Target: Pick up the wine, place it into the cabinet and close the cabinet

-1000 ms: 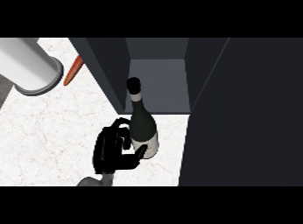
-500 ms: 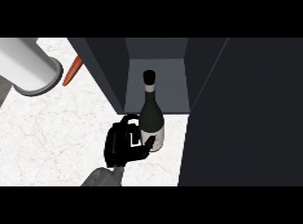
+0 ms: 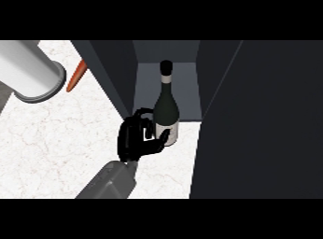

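The wine bottle point(image 3: 166, 109) is dark green with a pale label and stands upright at the front edge of the open cabinet point(image 3: 165, 74), its neck reaching up in front of the grey interior. My left hand point(image 3: 135, 140) is shut on the bottle's lower body from the left, fingers curled round the far side and thumb across the near side. The grey forearm point(image 3: 109, 182) comes in from the lower edge. The bottle's base is partly hidden by the hand. The right hand shows nowhere.
The open cabinet door point(image 3: 268, 121) is a large dark panel filling the right side. A dark cabinet side wall point(image 3: 112, 74) stands left of the opening. A white cylinder point(image 3: 23, 70) and an orange carrot point(image 3: 76, 77) lie at the upper left on the marble counter point(image 3: 54, 140).
The left hand has carried the bottle to the right and farther away, from the counter in front of the cabinet up to its opening. The bottle has stayed upright.
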